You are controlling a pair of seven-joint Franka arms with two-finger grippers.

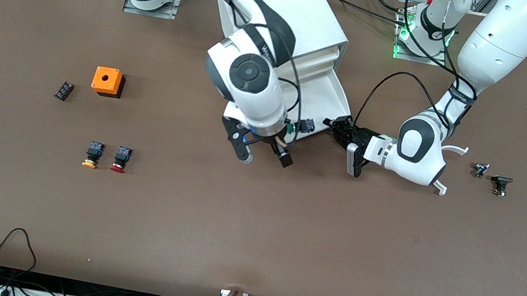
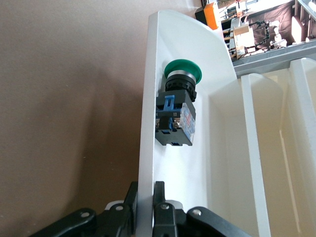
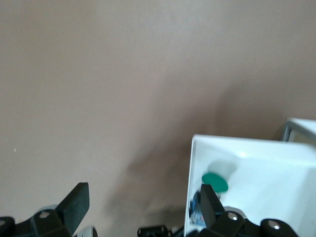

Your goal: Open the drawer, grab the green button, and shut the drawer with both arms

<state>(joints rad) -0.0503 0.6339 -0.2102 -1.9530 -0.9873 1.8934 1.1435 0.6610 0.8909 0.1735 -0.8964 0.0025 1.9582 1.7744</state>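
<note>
The right gripper (image 1: 264, 158) hangs over the tabletop (image 1: 251, 230) at the open drawer's (image 1: 326, 95) front edge, fingers (image 3: 76, 200) spread wide and empty. The button (image 2: 177, 113) lies on its side inside the drawer, against the front wall, green cap toward the right arm's end. One right finger stands just beside it; the other is over bare tabletop outside the drawer. The left gripper (image 1: 337, 126) pinches the drawer's front wall at its corner, fingers (image 2: 159, 197) pressed on either face. The left wrist view shows the whole button; the front view shows only part of it past the right gripper.
</note>
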